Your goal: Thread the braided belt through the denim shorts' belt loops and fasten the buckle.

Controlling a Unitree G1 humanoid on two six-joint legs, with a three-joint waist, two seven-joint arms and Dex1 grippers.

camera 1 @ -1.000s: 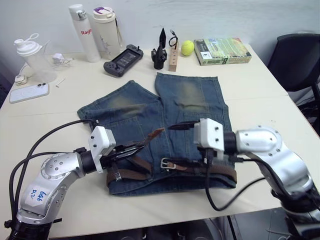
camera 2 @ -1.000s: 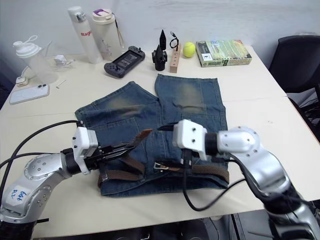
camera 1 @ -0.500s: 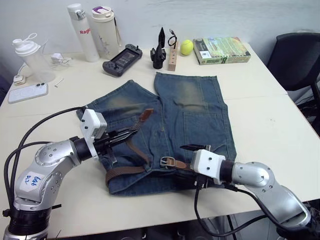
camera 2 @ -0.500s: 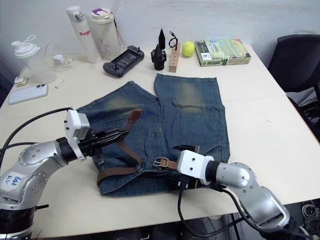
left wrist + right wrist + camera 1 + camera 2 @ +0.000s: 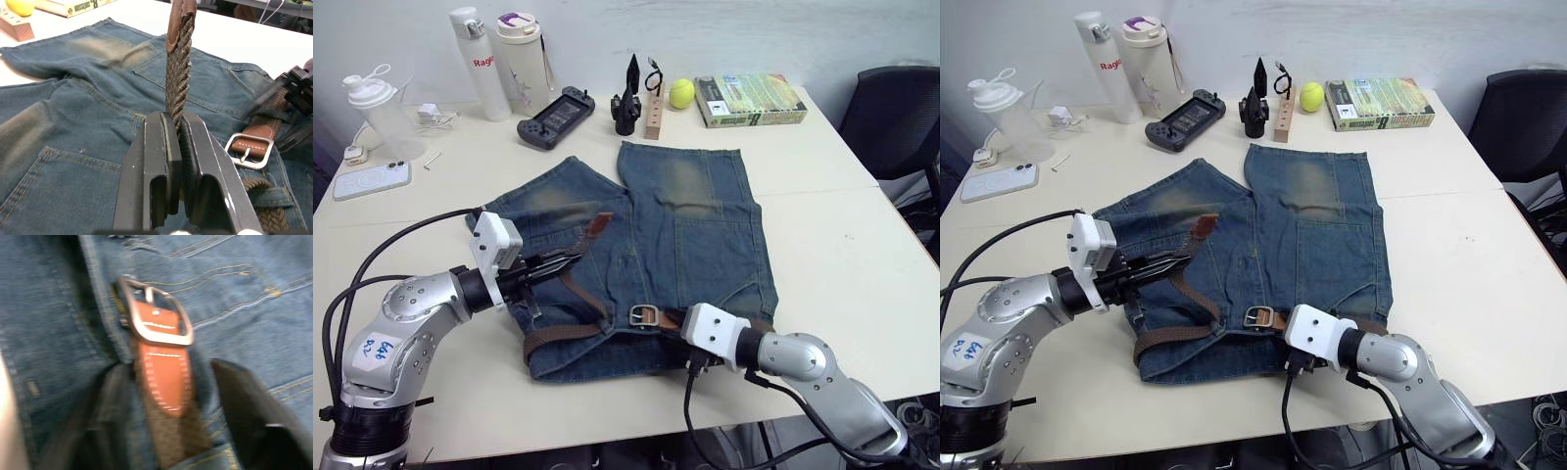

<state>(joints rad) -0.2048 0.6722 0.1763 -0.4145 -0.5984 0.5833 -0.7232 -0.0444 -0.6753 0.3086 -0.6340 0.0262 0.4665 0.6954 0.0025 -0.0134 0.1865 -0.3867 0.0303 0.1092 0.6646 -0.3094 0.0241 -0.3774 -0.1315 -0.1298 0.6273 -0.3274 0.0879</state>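
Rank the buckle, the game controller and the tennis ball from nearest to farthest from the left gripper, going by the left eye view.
From the left gripper:
1. The buckle, nearest, on the shorts' waistband toward the robot's right.
2. The game controller, on the table beyond the shorts.
3. The tennis ball, farthest, at the far edge beside the wooden block.

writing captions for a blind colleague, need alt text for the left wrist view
The left gripper is shut on the braided belt, whose tan tip points up and away. Beneath lie the denim shorts, with the buckle flat on the waistband.

Braided belt (image 5: 570,331) unfastened on denim shorts (image 5: 685,225), buckle (image 5: 643,315) flat
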